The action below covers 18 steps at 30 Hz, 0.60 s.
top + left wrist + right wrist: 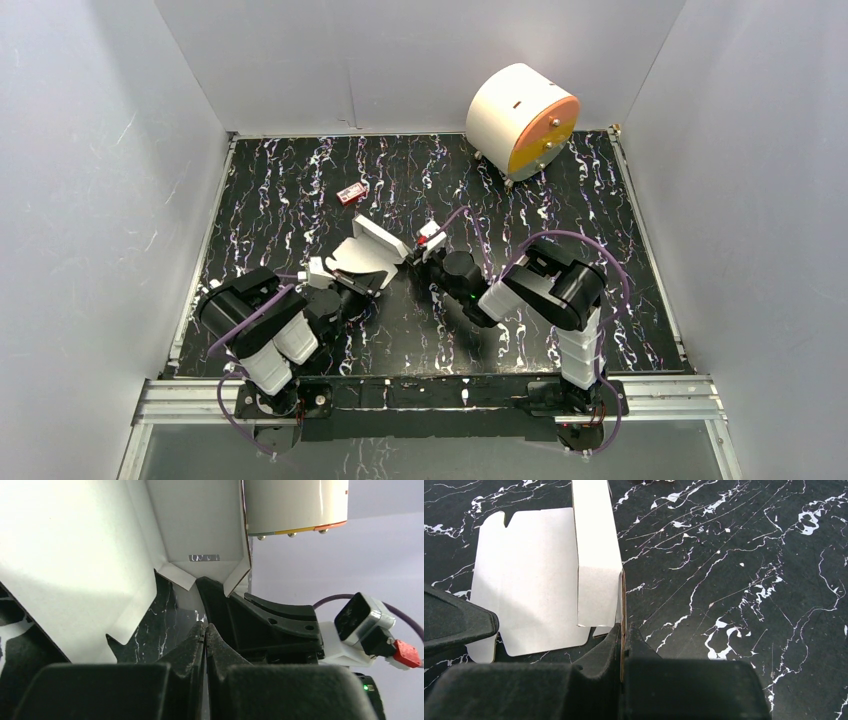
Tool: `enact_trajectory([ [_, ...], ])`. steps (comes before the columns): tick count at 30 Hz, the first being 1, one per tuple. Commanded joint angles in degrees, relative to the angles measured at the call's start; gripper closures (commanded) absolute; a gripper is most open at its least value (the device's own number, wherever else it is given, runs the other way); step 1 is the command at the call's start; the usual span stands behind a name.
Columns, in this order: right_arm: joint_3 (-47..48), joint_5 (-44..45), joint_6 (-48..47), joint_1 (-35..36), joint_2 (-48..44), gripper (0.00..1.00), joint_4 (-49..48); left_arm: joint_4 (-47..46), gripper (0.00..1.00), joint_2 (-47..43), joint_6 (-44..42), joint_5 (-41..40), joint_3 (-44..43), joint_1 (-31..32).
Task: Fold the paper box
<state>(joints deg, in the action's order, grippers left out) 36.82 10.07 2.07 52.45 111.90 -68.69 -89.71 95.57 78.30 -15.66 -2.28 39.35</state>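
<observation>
**A:** Where was the left gripper (204, 632)?

**B:** Low over the table (560, 220), fingers pressed together. Its tips were just short of the paper box (372, 252), and I couldn't tell if a flap was caught.

**A:** And the box?

**B:** Mid-table between both arms, partly folded, with one panel flat and a side wall standing.

**A:** The right gripper (623, 640)?

**B:** Pinched narrow on that wall's thin edge, at the box's right side.
</observation>
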Motion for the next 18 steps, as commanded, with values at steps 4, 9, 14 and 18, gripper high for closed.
enact_trajectory([
  [4,-1.6,-2.8,-4.1,-0.1,2.0,1.00,0.2,-0.6,0.84,-10.2,-9.5,-1.9,-1.2,-1.7],
  [9,-2.2,-3.1,-5.2,-0.4,1.3,1.00,0.5,17.0,0.60,-20.8,-12.9,2.1,-4.4,-8.1],
  [14,-2.4,-3.9,-5.8,-0.4,1.0,1.00,0.4,28.7,0.51,-24.4,-12.6,6.5,-7.7,-14.5],
  [18,-2.4,-4.7,-6.2,-0.6,0.6,1.00,0.5,30.3,0.47,-22.0,-10.9,8.7,-9.8,-17.0],
])
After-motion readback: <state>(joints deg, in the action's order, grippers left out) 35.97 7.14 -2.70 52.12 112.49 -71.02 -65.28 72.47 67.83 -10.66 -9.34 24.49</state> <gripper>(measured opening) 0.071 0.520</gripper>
